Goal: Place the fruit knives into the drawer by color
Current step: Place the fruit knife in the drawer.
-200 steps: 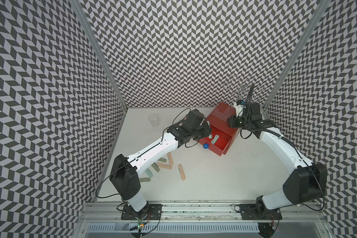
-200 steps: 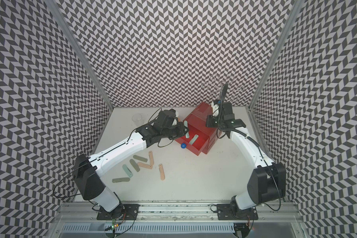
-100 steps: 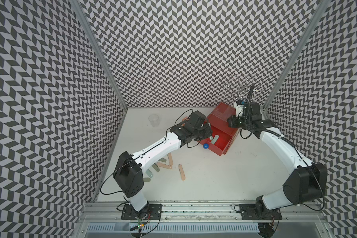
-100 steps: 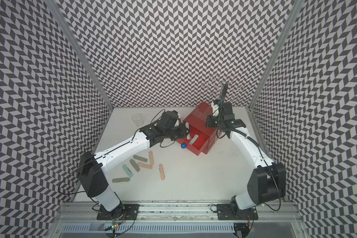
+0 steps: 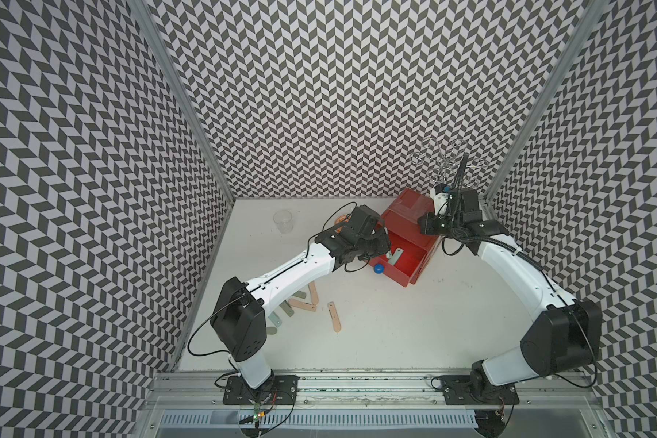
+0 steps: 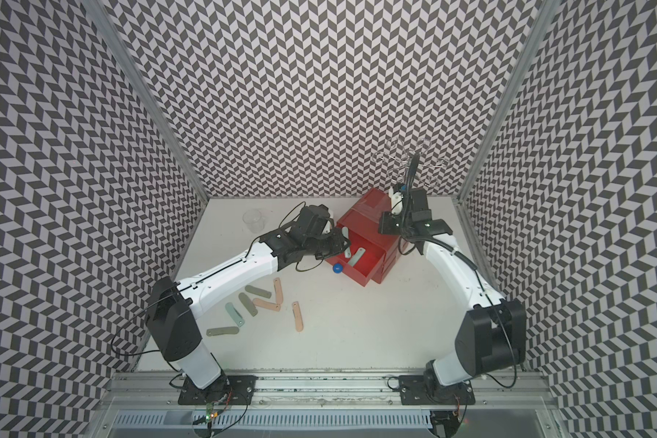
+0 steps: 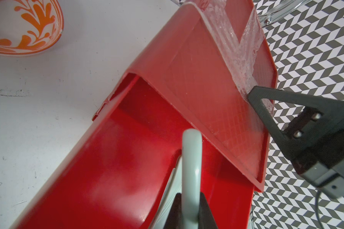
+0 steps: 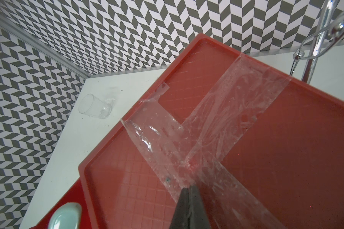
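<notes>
The red drawer chest (image 5: 404, 216) (image 6: 366, 216) stands at the back right, its top drawer (image 5: 403, 271) pulled out by the blue knob (image 6: 337, 268). My left gripper (image 7: 190, 195) is shut on a pale mint fruit knife (image 7: 191, 158) (image 6: 346, 239) over the open drawer. Another mint knife (image 6: 357, 257) lies inside it. My right gripper (image 8: 189, 188) (image 5: 427, 223) is shut, its tips pressed on the taped top of the chest (image 8: 266, 158). Several peach (image 6: 298, 321), grey-green (image 6: 247, 304) and mint (image 6: 234, 314) knives lie loose on the table, partly under the left arm in a top view (image 5: 302, 304).
A clear glass cup (image 5: 283, 222) (image 8: 93, 110) stands at the back left. An orange-patterned bowl (image 7: 22, 25) sits beside the chest, behind my left wrist. A chrome wire rack (image 5: 448, 159) rises behind the chest. Patterned walls close in three sides.
My left arm has carried the mint knife a little to the right over the open drawer. The right arm has stayed put on the chest top.
</notes>
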Action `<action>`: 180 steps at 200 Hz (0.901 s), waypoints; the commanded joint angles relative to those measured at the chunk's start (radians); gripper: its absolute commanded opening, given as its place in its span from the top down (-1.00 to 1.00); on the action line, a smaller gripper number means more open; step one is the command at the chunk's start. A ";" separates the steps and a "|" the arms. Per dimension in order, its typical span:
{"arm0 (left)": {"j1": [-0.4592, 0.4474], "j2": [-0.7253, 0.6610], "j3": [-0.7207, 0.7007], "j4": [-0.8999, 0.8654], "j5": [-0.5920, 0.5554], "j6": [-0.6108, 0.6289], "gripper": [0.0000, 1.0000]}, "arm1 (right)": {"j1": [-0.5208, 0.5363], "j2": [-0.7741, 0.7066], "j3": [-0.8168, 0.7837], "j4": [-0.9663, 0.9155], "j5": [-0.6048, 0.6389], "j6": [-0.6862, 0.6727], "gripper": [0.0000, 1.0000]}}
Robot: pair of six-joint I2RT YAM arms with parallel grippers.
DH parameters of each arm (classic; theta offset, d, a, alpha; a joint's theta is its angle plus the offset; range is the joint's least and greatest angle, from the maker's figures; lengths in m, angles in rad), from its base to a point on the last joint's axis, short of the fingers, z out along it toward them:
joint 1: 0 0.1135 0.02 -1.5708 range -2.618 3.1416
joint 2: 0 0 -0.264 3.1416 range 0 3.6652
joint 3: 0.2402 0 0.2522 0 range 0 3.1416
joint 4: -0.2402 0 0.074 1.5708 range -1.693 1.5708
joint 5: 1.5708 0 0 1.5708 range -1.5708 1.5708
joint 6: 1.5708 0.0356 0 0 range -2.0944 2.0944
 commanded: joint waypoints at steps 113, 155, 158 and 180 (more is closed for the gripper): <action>-0.009 0.033 0.126 -0.046 -0.006 0.036 0.58 | -0.002 0.023 -0.042 -0.103 0.004 -0.006 0.99; -0.036 -0.039 0.165 -0.109 -0.035 0.076 0.66 | -0.002 0.029 -0.049 -0.096 0.005 -0.005 0.98; -0.039 -0.049 0.162 -0.112 -0.038 0.080 0.68 | -0.001 0.029 -0.049 -0.097 0.006 -0.006 0.99; -0.059 -0.133 0.084 -0.125 -0.049 0.101 0.81 | -0.002 0.025 -0.049 -0.102 0.012 -0.006 0.99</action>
